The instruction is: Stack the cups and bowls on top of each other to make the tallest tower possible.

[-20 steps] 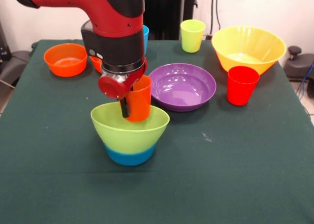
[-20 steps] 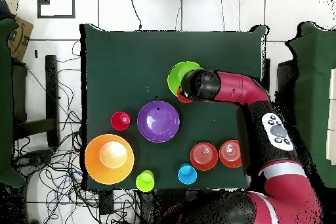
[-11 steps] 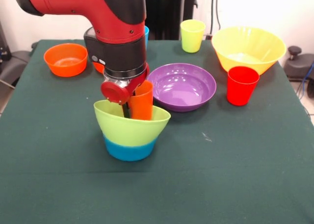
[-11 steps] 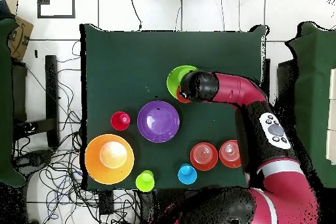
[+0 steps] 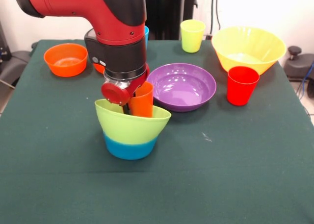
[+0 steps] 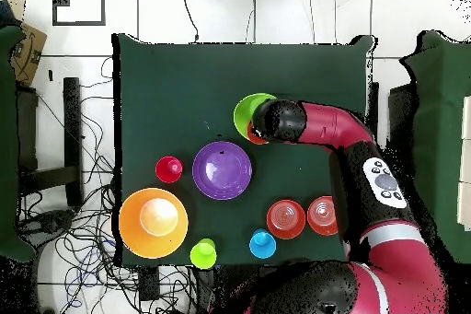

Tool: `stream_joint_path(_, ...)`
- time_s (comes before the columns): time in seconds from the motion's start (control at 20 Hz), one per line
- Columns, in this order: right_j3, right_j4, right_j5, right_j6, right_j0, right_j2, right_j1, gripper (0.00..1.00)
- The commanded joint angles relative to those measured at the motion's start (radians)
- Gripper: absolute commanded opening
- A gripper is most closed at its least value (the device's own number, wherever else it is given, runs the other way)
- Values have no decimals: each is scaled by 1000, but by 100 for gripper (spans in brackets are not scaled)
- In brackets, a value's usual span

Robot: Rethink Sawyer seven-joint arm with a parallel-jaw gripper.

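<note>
Lab: green-clothed table (image 6: pixel 175 80), tangled floor cables (image 6: pixel 69 237), tiled floor (image 6: pixel 221 11).

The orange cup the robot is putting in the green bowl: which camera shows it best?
The front view: the orange cup shows, tilted, inside the lime green bowl. Overhead, the arm hides nearly all of it.

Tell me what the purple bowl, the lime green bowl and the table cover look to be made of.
Purple bowl: glossy plastic, by the bright highlights inside it. Lime green bowl: smooth plastic with a softer sheen, its thin wall seemingly slightly translucent. Table cover: matte dark green cloth, probably felt-like; no glare, edges draping off the table.
</note>
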Motion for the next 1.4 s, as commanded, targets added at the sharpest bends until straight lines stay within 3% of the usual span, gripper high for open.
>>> stream_joint_path(0.05, -59, -21, 18, 61, 21, 62, -15, 0)
stream_joint_path(0.5, -97, 1, 87, 68, 41, 60, -44, 0)
stream_joint_path(1.4, -91, -23, 62, 66, 43, 40, -17, 0)
